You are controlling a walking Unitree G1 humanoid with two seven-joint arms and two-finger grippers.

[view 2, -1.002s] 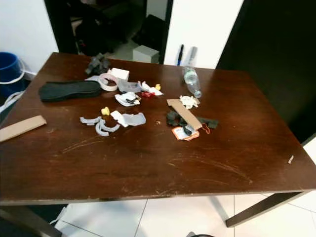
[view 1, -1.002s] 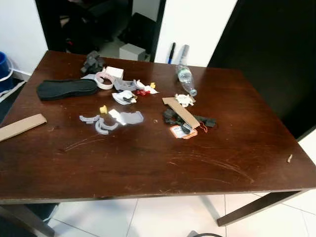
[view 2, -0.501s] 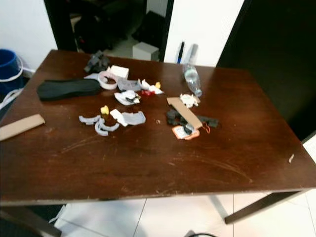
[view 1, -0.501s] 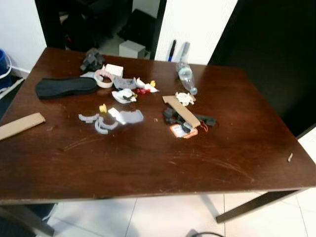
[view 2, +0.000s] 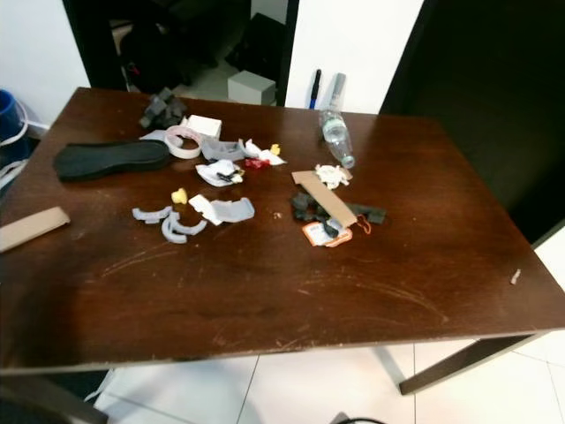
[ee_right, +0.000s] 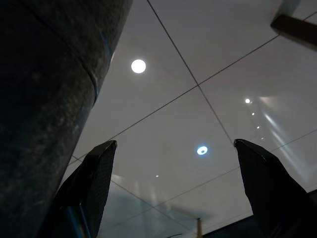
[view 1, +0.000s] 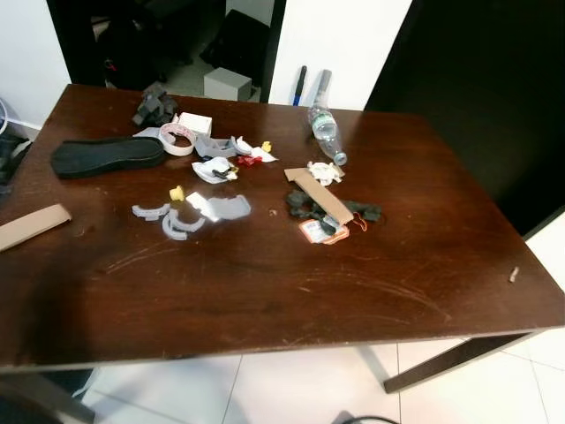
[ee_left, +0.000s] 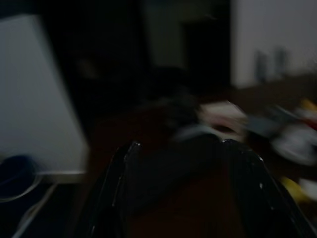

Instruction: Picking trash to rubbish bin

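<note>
Trash lies scattered over a dark wooden table. A black shoe insole and a cardboard strip are at the left. Grey plastic pieces, a tape roll and a white box sit near the middle. A clear plastic bottle lies at the back, with another cardboard strip and an orange tag in front of it. My left gripper is open, blurred, facing the table's litter. My right gripper is open over white floor tiles.
A blue bin stands on the floor past the table's left end. A dark doorway is behind the table and a black panel stands at the back right. A small scrap lies near the table's right edge. White tiled floor runs along the near side.
The whole picture has shifted a little to the left, so the camera has moved. The things on the table lie as before.
</note>
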